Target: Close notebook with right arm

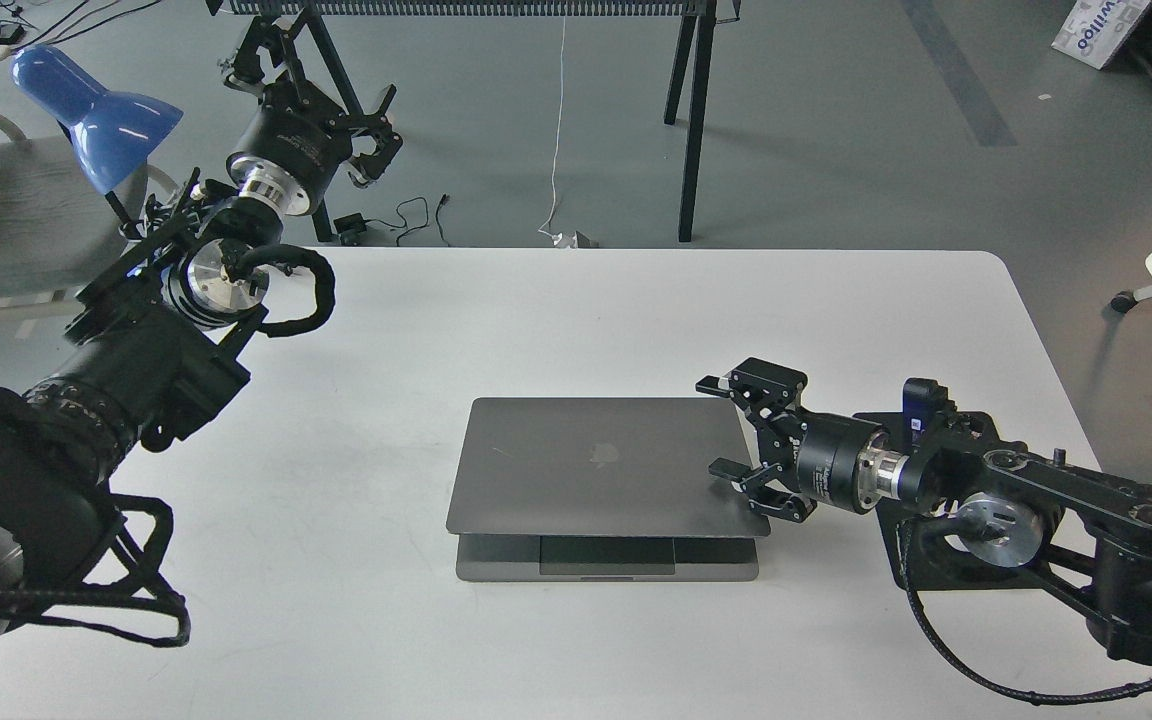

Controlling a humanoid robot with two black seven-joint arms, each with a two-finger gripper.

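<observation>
Notebook [601,468] sits mid-table on the white table [636,330], directly in front of the right gripper's jaws, on their open side. Slim grey metal body, lid lowered almost flat, pale grey apple logo showing on the lid top, faint scuff marks toward the lid's left part. Lid not fully down: a strip of the base with the dark trackpad still shows under the lid's near edge, so a gap remains at the front. Lid's right edge runs between the two jaw tips; the nearer finger lies over the lid's right near corner, contact likely but hard to confirm, the farther finger sits just off the lid's far right corner. Right gripper [726,428] has jaws spread wide, holding nothing. Behind the jaws, the right arm [986,490] stretches low over the table toward the right edge, silver joint disc and looped black cable visible, with a flat black mouse pad [891,560] partly hidden beneath it. Well away from those jaws, far across the table to the left, the left arm [136,360] rises over the table's left edge; left gripper [376,140] hangs beyond the far table edge over the floor, fingers apart, empty. Blue lamp [96,110] stands just beside that arm's wrist.
</observation>
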